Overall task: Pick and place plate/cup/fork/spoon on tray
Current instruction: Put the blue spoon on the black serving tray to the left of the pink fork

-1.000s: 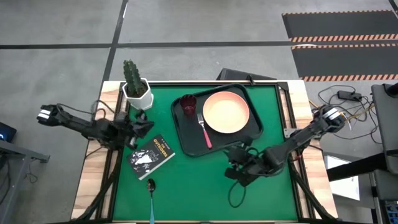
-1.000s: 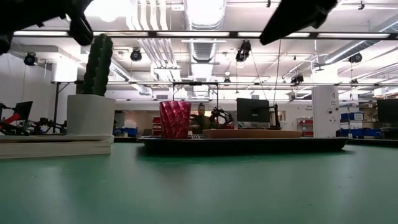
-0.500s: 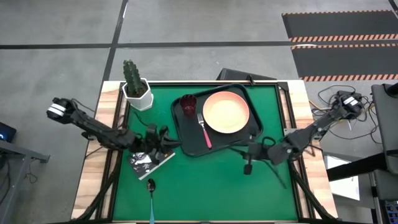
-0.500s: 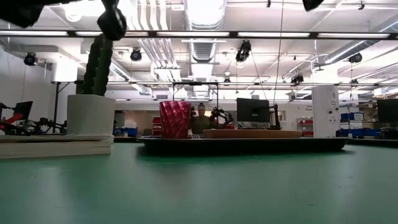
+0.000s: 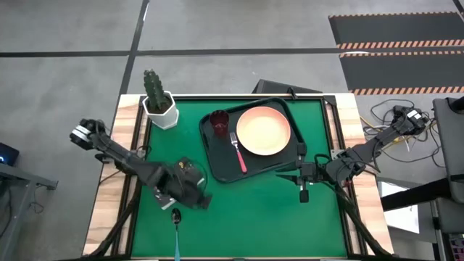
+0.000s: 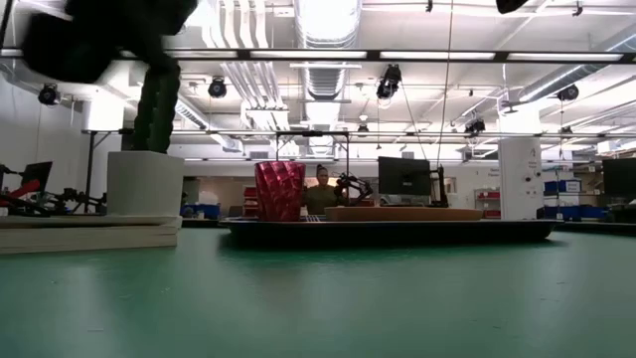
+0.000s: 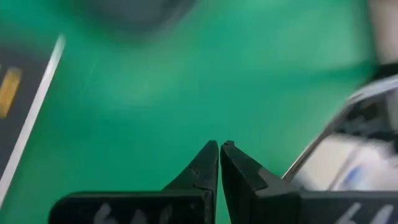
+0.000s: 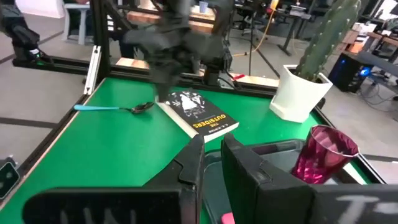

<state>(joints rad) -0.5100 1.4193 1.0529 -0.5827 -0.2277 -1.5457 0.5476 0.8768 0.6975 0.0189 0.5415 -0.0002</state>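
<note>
The dark tray (image 5: 214, 158) sits at the table's middle and far side. On it lie the peach-pink plate (image 5: 264, 130), the dark red cup (image 5: 220, 122) and the pink-handled fork (image 5: 238, 152). The spoon (image 5: 176, 226), with a light blue handle, lies flat on the green table near the near edge, left of centre; it also shows in the right wrist view (image 8: 118, 108). My left gripper (image 5: 201, 200) is shut and empty, above the table just far-right of the spoon's bowl. My right gripper (image 5: 301, 187) is slightly open and empty, just near of the tray's near right corner.
A small black book (image 8: 198, 118) lies beside the spoon, largely under my left arm in the high view. A white hexagonal cactus pot (image 5: 160, 109) stands at the far left corner. Bare green table (image 5: 254, 217) lies near of the tray.
My left gripper has swung from beside the cactus pot toward the table's near edge and rightward, over the book, ending close to the spoon. My right gripper has drawn back toward the table's right edge. The tableware has not moved.
</note>
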